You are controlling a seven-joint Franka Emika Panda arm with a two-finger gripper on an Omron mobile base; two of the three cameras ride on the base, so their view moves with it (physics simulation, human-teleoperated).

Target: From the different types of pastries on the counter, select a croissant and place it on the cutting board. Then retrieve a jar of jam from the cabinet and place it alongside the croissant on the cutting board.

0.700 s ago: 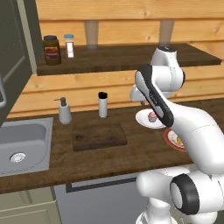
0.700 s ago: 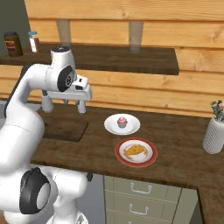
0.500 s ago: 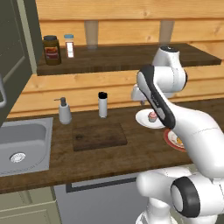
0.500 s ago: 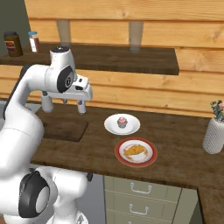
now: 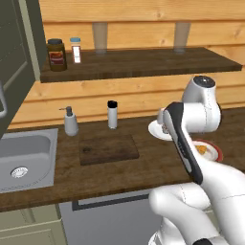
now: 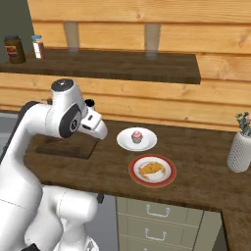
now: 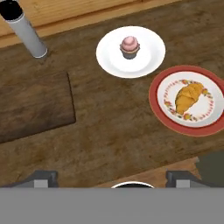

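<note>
Step in hand: the first one, selecting the croissant; we judge the reach only begun, nothing yet lifted.

Croissant [image 7: 190, 97]: golden, lying on the red-rimmed plate [image 7: 156, 93] on the dark wood surface [image 7: 113, 131], right of centre in the hand view and nearest the front edge in the right base view.

Cupcake [image 7: 129, 46]: pink-topped, on the white plate [image 7: 148, 61] just behind the red-rimmed one; the two plates sit close, rims near but apart.

Cutting board [image 5: 108, 148]: bare, to the left of both plates, between them and the sink [image 5: 24, 158].

Dark-capped grey cylinder [image 7: 24, 29]: upright behind the board; a soap dispenser [image 5: 71, 121] stands beside it, nearer the sink.

Fingers [image 7: 40, 179]: spread wide apart, holding nothing, hovering well above the surface with the bare stretch between board and plates under them.

Shelf [image 5: 143, 64]: carries a brown jar with a red label [image 5: 56, 54] and a white bottle with a blue cap [image 5: 75, 50]. We see no small red jam jar here.

Next move, in our judgement: we shift the hand toward the red-rimmed plate, centre the fingers over the croissant, turn them to close across its narrow width, then descend, keeping clear of the cupcake.
</note>
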